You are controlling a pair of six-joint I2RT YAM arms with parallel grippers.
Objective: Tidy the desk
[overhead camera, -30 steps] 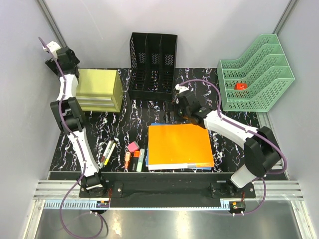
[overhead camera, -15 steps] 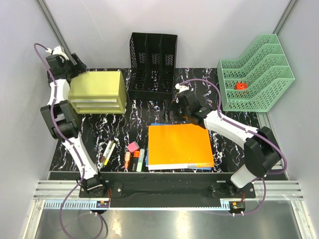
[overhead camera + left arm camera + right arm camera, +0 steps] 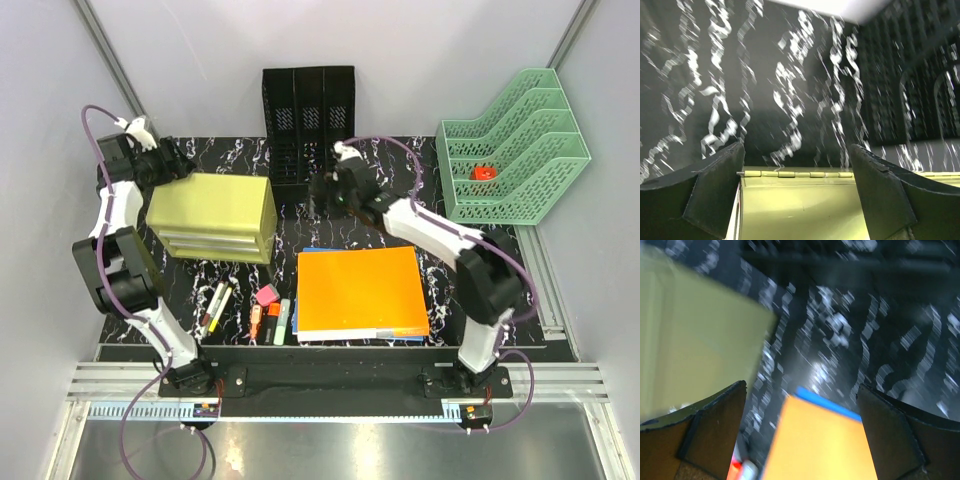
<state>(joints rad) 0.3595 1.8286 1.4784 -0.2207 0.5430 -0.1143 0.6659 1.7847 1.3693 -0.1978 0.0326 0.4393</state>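
I see one small red item (image 3: 484,172) in the green tiered tray (image 3: 520,180), far right of the yellow-green drawer box (image 3: 212,205). The black mesh file holder (image 3: 308,110) stands behind the box's right end. My left gripper (image 3: 172,165), fingers spread, sits at the box's back-left edge. The right gripper (image 3: 325,190), also spread, hovers right of the box. The desk (image 3: 243,285) lies under both, with grey walls around it.

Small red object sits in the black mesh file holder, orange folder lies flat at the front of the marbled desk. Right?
No. The small red object sits in the mint-green tiered plastic tray at the back right, not the black mesh file holder; top external view shows it. The orange folder does lie flat at the front of the marbled desk.
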